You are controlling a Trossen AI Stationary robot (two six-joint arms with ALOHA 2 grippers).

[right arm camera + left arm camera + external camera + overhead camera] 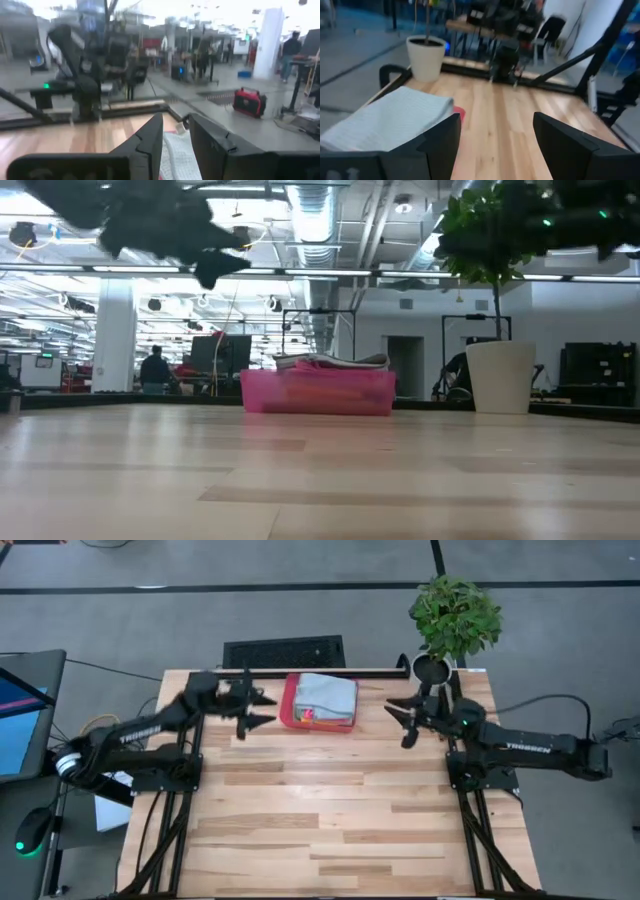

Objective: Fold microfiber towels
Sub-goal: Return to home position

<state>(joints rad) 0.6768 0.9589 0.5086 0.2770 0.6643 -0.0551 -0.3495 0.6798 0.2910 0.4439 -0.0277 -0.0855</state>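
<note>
**Wooden table, two arms aloft, towels stacked in the tray**

Pale wooden plank table [320,480] fills the near ground and runs level to the far edge. At that far edge, about midway across, stands the red rectangular plastic tray [289,708]. It holds a stack of folded microfiber towels [330,361] that rises just above its rim. A grey towel [328,693] lies uppermost, flat and squared to the tray. A pink patch shows beneath it at the tray's near left corner.

The left gripper [270,709] hangs in the air just left of the tray and points toward it. Its fingers [440,142] are spread wide and hold nothing. The right gripper [397,725] hangs to the right of the tray, a little farther from it. Its fingers [150,140] stand a narrow gap apart and are likewise empty. Neither gripper touches towel or tray.

A leafy green plant [455,612] in a white pot [500,377] occupies the far right corner, near the right gripper.
</note>
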